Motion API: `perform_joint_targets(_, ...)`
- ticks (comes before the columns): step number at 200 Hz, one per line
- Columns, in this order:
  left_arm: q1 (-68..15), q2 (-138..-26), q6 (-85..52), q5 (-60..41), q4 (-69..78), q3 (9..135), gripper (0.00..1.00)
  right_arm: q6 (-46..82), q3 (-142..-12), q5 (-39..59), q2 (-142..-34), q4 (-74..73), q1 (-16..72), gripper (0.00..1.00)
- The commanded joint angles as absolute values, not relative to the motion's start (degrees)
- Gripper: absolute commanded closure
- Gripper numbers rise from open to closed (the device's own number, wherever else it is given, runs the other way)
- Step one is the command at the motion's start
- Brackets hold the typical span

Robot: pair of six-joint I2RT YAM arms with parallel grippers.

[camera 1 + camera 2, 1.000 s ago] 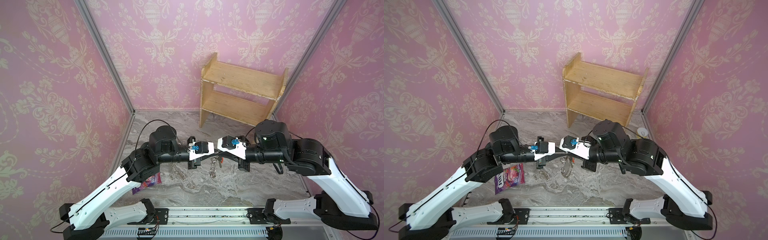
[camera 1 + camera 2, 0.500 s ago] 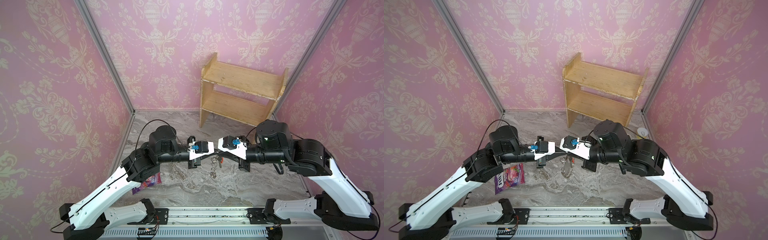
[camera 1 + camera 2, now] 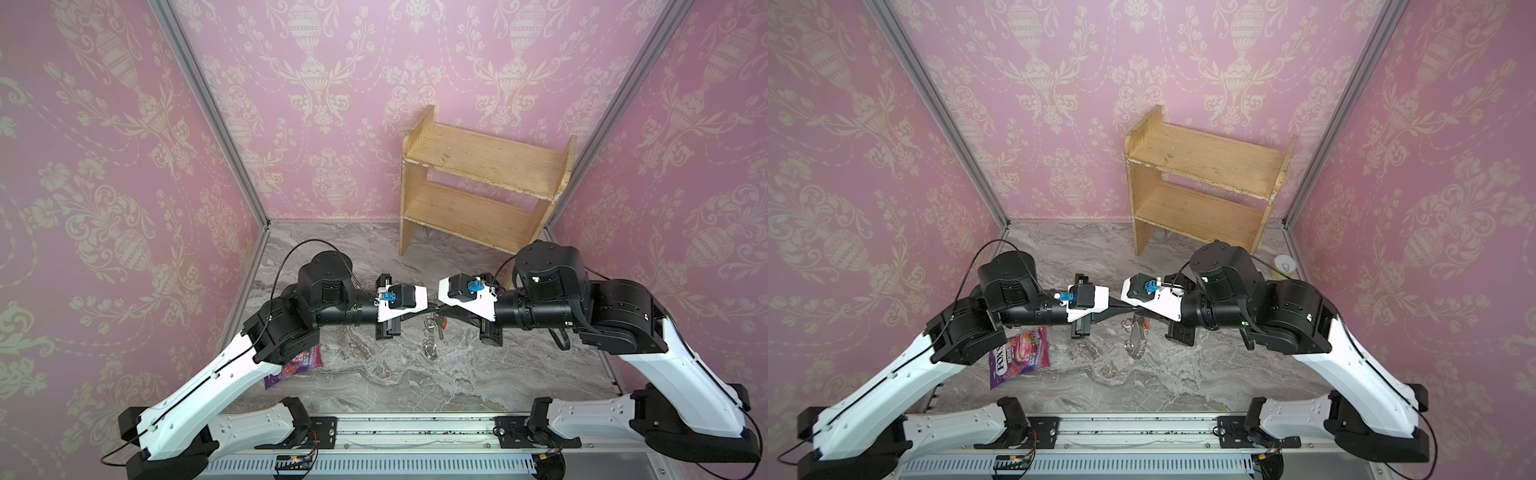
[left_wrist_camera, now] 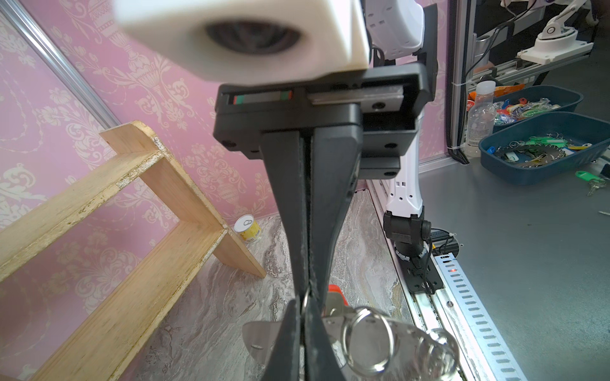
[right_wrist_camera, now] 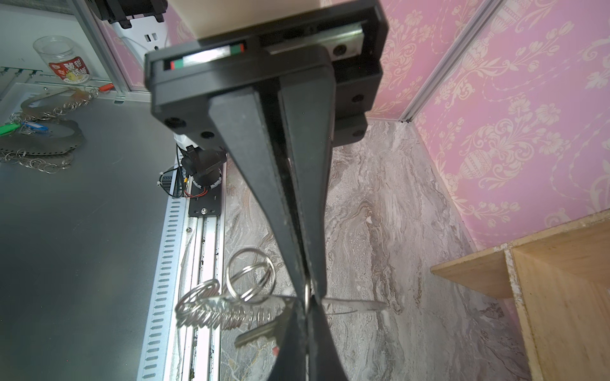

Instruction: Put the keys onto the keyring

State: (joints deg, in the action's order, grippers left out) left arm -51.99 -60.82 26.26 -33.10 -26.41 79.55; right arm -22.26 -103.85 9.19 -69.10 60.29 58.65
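Two pincers meet tip to tip above the marble bench (image 3: 374, 374). Well back from the left pincer (image 4: 303, 306), under its arm, lies a purple sweets bag (image 3: 1019, 357). That pincer is clamped tight on a thin split ring (image 4: 306, 296), and the right pincer (image 5: 308, 288) is clamped as tight on the same ring from the opposite side. The keyring (image 3: 1135, 343) hangs straight below the joined tips. The keys (image 5: 256, 333), with red-orange tag, dangle beside it, under the right pincer's tips. Beyond the right pincer stands a wooden shelf (image 3: 482, 187).
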Motion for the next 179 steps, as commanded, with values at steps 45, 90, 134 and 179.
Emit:
perform_joint_targets(45, -52.6, -59.9, 24.7, -38.8, -25.4, 80.3, 0.89, -21.3, -103.2, 8.2, -68.5, 56.2, 58.8, 1.00)
perform_joint_targets(90, -52.6, -60.4, 24.3, -40.3, -25.6, 80.9, 0.88, -21.6, -103.1, 8.1, -68.3, 56.1, 58.8, 1.00)
perform_joint_targets(134, -52.6, -61.8, 24.9, -40.7, -28.0, 82.5, 0.92, -21.7, -103.2, 9.1, -67.9, 55.5, 58.8, 1.00)
perform_joint_targets(179, -52.7, -62.9, 25.9, -40.0, -29.3, 82.5, 0.95, -21.8, -102.7, 10.1, -67.3, 54.7, 58.8, 1.00)
